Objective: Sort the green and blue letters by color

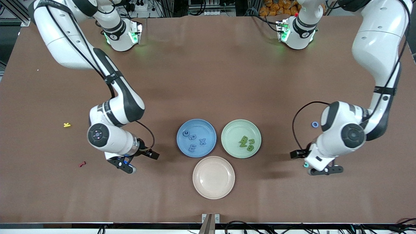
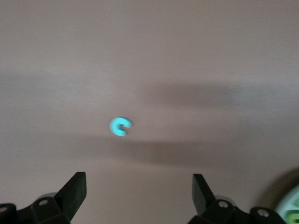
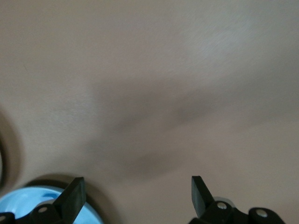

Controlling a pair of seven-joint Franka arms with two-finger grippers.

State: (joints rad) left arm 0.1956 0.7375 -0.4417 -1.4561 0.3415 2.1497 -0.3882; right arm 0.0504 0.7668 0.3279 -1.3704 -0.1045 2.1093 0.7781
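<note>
1. The table (image 1: pixel 208 81) is lying brown under everything, with both arm bases standing along its top edge in the front view.
2. The right arm (image 1: pixel 107 97) is bending down toward its own end of the table, elbow folded, wrist turned low. The right gripper (image 1: pixel 128 166) is hanging well above the tabletop beside the blue plate, fingers (image 3: pixel 72 198) standing wide apart and holding nothing.
3. The left arm (image 1: pixel 373 81) is folding the same way at its end. The left gripper (image 1: pixel 320 169) is hovering well above the bare table near the green plate, fingers (image 2: pixel 74 191) spread apart and empty; a small teal letter (image 2: pixel 120 127) is lying on the table under it.
4. The blue plate (image 1: pixel 182 130) is carrying four blue letters (image 1: pixel 195 142), lying flat and apart from one another.
5. The green plate (image 1: pixel 234 130), just beside it toward the left arm's end, is holding a cluster of green letters (image 1: pixel 248 143).
6. The pale pink plate (image 1: pixel 213 191) is sitting nearer the front camera, between those two.
7. A blue ring letter (image 1: pixel 314 124) is lying on the table beside the left arm's wrist.
8. A yellow letter (image 1: pixel 67 124) and a red letter (image 1: pixel 82 164) are lying well apart toward the right arm's end.
</note>
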